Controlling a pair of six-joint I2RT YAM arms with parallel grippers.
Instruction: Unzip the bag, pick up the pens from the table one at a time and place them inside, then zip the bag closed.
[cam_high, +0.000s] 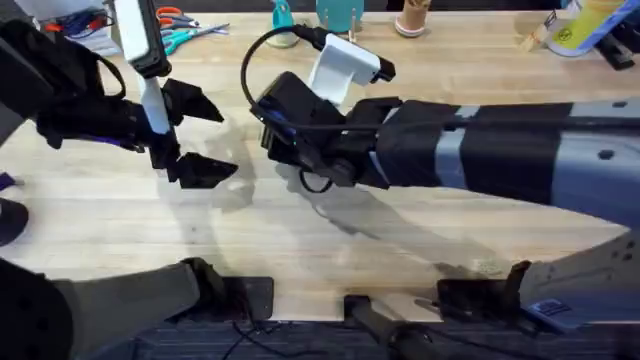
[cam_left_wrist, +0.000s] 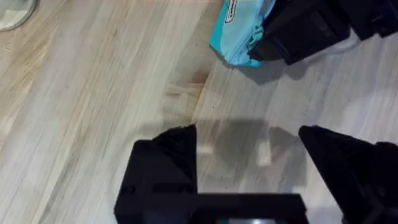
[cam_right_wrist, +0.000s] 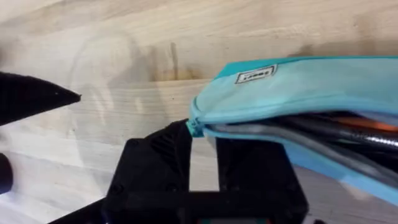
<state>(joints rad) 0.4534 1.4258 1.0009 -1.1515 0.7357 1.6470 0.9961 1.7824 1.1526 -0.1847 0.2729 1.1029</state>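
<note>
From the right wrist camera, the right gripper (cam_right_wrist: 202, 155) sat right against the end of the bag (cam_right_wrist: 298, 93), its black fingers (cam_right_wrist: 158, 158) closed to a narrow slit around the zip end at the pouch's tip. The light blue pouch lay on its side on the table (cam_right_wrist: 124, 37), its zip gaping along the near edge. Inside the opening lay the pens (cam_right_wrist: 323, 127), seen as slim grey and dark sticks with an orange streak beside them, lying lengthwise within the fabric. A small white label (cam_right_wrist: 255, 74) was sewn near the pouch's end. Farther off, a black pointed finger of the other arm entered at the edge.

The left wrist camera showed what that view could not: the left gripper (cam_left_wrist: 249, 155) was released, its two fingers (cam_left_wrist: 171, 158) spread wide over bare wood, holding nothing. Beyond them, the end of the bag (cam_left_wrist: 239, 37) lay on the table (cam_left_wrist: 93, 93) with the right gripper (cam_left_wrist: 311, 28) closing over it.

In the overhead view the pouch was hidden under the right arm, whose gripper (cam_high: 285, 135) reached across to the table's middle (cam_high: 350, 250). The left gripper (cam_high: 195, 135) hung beside it, jaws apart. At the far edge lay scissors (cam_high: 180, 30) with orange and teal handles, and a teal object stood near them.
</note>
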